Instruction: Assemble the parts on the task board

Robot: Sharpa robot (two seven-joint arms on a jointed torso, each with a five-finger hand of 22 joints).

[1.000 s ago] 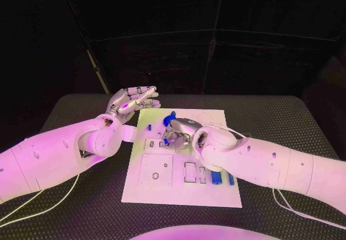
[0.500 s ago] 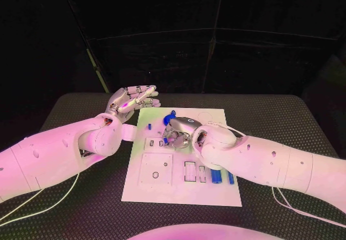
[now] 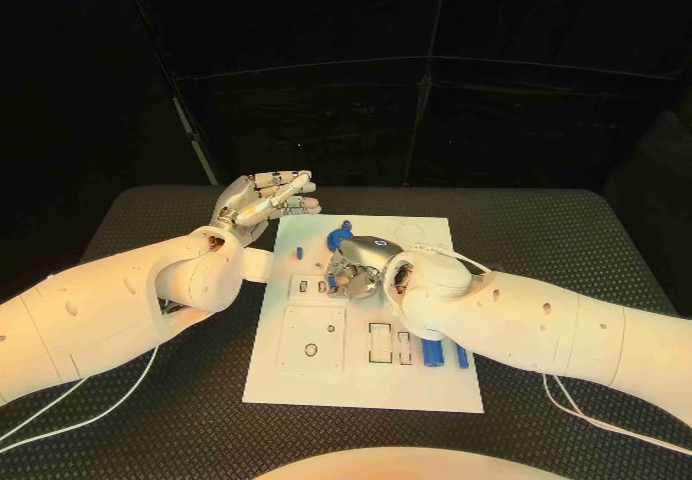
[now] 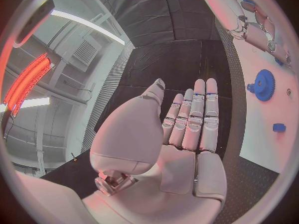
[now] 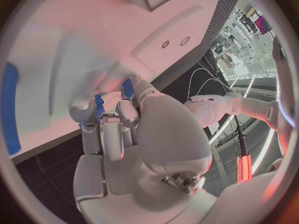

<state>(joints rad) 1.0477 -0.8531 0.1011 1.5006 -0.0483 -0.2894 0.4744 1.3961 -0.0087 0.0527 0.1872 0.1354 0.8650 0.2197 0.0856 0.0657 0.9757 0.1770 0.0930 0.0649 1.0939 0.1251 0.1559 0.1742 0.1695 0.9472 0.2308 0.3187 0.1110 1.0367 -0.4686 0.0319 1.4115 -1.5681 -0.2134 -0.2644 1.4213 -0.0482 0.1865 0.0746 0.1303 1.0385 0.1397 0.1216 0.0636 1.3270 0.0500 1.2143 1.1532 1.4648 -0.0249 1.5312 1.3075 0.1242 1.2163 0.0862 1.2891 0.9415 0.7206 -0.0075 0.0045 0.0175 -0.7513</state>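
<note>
A small blue part (image 5: 99, 106) is seen pinched in the silver right hand (image 3: 356, 270) in its wrist view, while the silver left hand (image 3: 264, 203) is held wide and empty at upper left, and two blue pins (image 3: 434, 352) are counted on the white task board (image 3: 361, 385).

Right hand (image 5: 124, 134) fingers (image 5: 109, 134) pinch a blue part (image 5: 98, 106) above the task board (image 5: 81, 40).

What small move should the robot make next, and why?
Probably open the right hand a little to let go of the small blue part pinched in its fingers. It hovers right over the board, while the left hand waits open and empty.
</note>
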